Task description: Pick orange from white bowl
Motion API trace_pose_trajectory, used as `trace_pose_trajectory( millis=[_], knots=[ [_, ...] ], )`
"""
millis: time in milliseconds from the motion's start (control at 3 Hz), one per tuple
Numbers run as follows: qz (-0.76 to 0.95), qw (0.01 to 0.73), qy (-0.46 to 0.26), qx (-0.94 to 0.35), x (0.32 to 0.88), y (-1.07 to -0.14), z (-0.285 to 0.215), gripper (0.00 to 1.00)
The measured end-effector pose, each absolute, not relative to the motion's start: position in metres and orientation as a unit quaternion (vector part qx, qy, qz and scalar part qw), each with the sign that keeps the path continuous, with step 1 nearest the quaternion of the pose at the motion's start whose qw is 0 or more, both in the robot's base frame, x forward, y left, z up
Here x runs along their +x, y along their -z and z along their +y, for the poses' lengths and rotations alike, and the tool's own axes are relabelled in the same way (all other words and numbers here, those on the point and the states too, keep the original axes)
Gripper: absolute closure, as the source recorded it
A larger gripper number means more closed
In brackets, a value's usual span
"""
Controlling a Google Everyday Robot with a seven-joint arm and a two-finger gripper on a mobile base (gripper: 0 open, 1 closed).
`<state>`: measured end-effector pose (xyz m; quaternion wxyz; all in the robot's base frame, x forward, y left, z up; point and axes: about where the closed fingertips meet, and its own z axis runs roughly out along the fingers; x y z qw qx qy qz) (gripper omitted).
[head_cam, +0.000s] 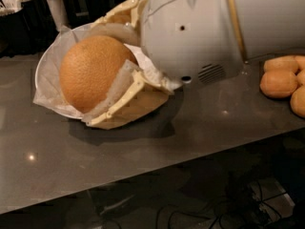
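Note:
The orange (83,68), large, round and dimpled, is clamped between my gripper's (97,75) cream fingers, one over its top and one (124,101) under its lower right side. The gripper is shut on it and holds it in front of the white bowl (40,68), close to the camera. Only the bowl's left rim and its crinkled white paper (45,97) show at the left. The rest of the bowl and anything lying in it are hidden behind the orange and my white arm (200,27).
Several round orange-brown pieces (279,82) lie at the right edge of the dark grey counter (143,151). Cups and dark containers (57,6) stand at the back left. Cables lie below the counter's front edge.

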<state>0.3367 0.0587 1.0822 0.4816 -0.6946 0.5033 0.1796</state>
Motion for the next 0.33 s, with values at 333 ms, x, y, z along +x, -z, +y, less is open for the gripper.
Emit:
trace_pose_trajectory(
  millis=[333],
  knots=[
    [0.502, 0.481, -0.176, -0.697, 0.3344, -1.0843, 0.0614, 1.0]
  ],
)
